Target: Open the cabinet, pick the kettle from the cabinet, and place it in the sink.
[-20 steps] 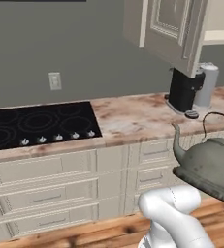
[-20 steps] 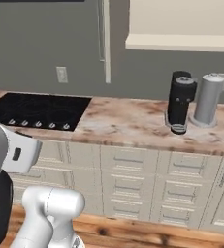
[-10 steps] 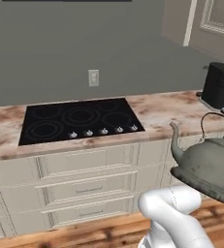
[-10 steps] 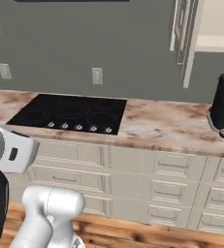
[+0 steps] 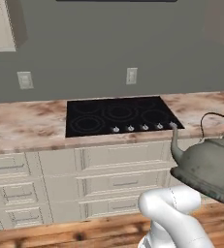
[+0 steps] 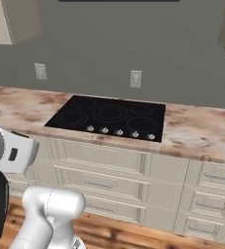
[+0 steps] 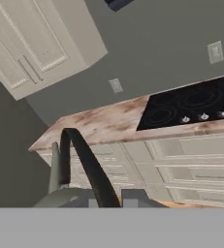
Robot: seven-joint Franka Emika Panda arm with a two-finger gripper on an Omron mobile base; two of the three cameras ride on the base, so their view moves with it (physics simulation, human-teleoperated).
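The kettle (image 5: 208, 167) is seen raised in the air at the right edge of the left base view, in front of the base cabinet drawers (image 5: 125, 183), with its curved spout pointing left and its thin wire handle arched above the lid. In the hand view the kettle's dark handle (image 7: 87, 167) rises between the fingertips of the gripper (image 7: 111, 199), whose jaws are closed tightly on it. A black cooktop (image 5: 119, 115) is set into the marbled bench (image 5: 24, 126), well apart from the kettle. Two wall outlets (image 5: 131, 75) are mounted on the grey wall behind. A cream wall cabinet (image 7: 33, 41) is visible at upper left.
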